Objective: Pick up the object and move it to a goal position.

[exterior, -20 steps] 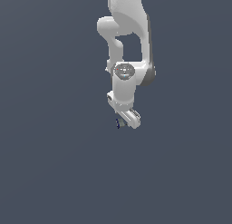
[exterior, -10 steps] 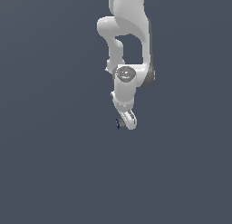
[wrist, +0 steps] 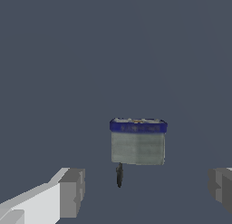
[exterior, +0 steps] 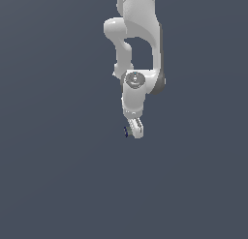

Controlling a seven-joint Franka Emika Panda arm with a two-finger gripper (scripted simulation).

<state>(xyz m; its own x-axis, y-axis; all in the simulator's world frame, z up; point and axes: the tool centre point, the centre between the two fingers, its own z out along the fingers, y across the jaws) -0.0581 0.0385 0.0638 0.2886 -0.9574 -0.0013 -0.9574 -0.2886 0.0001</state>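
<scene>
The object (wrist: 138,143) is a small grey block with a dark-blue top band and a thin dark stalk beneath it. It lies ahead of my gripper (wrist: 147,191) in the wrist view, between the lines of the two grey fingertips (wrist: 72,191) and untouched by either. The fingers stand wide apart with nothing between them. In the exterior view the object (exterior: 126,132) is a tiny dark speck just to the exterior view's left of my gripper (exterior: 136,131), which hangs low under the white arm.
A plain dark grey-blue surface (exterior: 58,185) fills both views. No other objects or edges show.
The wrist has turned, so the hand now looks narrower in the exterior view. The object stays by the fingertips.
</scene>
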